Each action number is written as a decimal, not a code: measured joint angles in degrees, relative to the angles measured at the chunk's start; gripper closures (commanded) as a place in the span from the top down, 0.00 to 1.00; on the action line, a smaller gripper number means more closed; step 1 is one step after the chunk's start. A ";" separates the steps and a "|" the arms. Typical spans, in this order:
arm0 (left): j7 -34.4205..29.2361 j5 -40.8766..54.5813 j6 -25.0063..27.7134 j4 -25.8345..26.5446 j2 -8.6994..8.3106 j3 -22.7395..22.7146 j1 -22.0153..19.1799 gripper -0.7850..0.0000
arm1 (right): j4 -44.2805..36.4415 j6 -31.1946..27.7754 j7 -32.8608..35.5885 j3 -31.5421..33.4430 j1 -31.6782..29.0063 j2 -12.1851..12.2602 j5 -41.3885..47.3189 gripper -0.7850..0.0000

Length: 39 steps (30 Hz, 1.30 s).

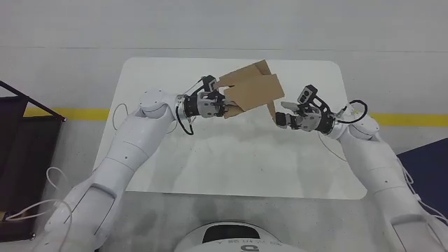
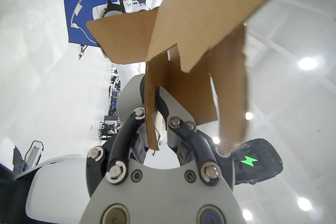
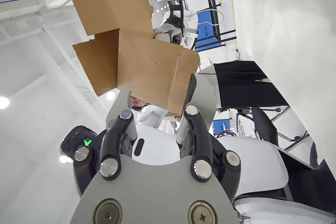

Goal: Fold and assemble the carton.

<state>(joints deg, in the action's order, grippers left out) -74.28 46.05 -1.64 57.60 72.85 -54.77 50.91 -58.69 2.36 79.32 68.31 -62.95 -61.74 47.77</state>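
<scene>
A brown cardboard carton [image 1: 252,89], partly unfolded with loose flaps, hangs in the air over the far middle of the white table [image 1: 175,168]. My left gripper [image 1: 225,105] is shut on one thin flap at the carton's left end; in the left wrist view that flap runs between the closed fingers of the left gripper [image 2: 155,107] while the carton [image 2: 210,12] fans out beyond. My right gripper [image 1: 278,120] sits at the carton's right lower corner. In the right wrist view the right gripper [image 3: 160,89] is open, and a corner of the carton [image 3: 147,64] lies between its spread fingers, against one pad.
A dark rack [image 1: 21,133] stands on the floor left of the table. A blue panel [image 1: 428,164] is at the right edge. A yellow floor line [image 1: 70,113] runs under the table.
</scene>
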 measured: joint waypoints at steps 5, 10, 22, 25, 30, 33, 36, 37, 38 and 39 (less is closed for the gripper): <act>-0.26 0.04 0.30 -0.60 0.06 -0.23 -0.15 0.00 | 0.69 -0.39 -0.37 -0.39 0.48 -0.09 -1.06 0.68; -0.70 -0.63 0.20 -1.00 0.08 -0.22 -0.39 0.00 | 0.93 -2.85 1.47 -1.16 1.53 0.29 -6.81 1.00; -4.50 -1.58 0.10 -1.60 0.10 -0.14 -1.34 0.00 | 5.27 -5.95 -1.82 4.90 3.98 1.57 -5.98 0.93; -5.23 -1.93 -0.01 -1.55 0.06 -0.12 -1.36 0.00 | 4.18 -6.51 -2.21 6.89 3.90 1.74 -3.02 0.89; -6.42 -2.33 -0.31 -1.24 0.04 0.11 -1.21 0.00 | -0.99 -7.32 -1.42 6.74 2.51 1.32 0.49 0.89; -7.43 -2.25 -0.38 -0.76 0.14 0.47 -1.20 0.00 | -3.25 -7.92 -1.61 4.36 2.28 0.69 -0.11 0.90; -8.40 -1.60 -0.22 -0.28 0.27 0.63 -1.24 0.00 | -2.61 -8.24 -2.10 1.45 3.15 -0.07 -1.31 0.91; -8.61 -1.36 -0.16 -0.19 0.30 0.61 -1.26 0.00 | -2.16 -8.33 -2.06 0.81 3.52 -0.25 -1.56 0.93; -8.74 -1.18 -0.12 -0.13 0.31 0.55 -1.29 0.00 | -1.70 -8.43 -1.79 0.36 3.85 -0.37 -1.67 0.95; -8.84 -0.99 -0.08 -0.08 0.30 0.42 -1.31 0.00 | -1.11 -8.62 -1.21 0.08 4.16 -0.47 -1.67 0.97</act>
<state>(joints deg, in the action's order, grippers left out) -83.12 45.07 -1.72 57.52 73.15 -54.36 49.59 -59.80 -6.26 78.11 68.39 -58.78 -62.20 46.10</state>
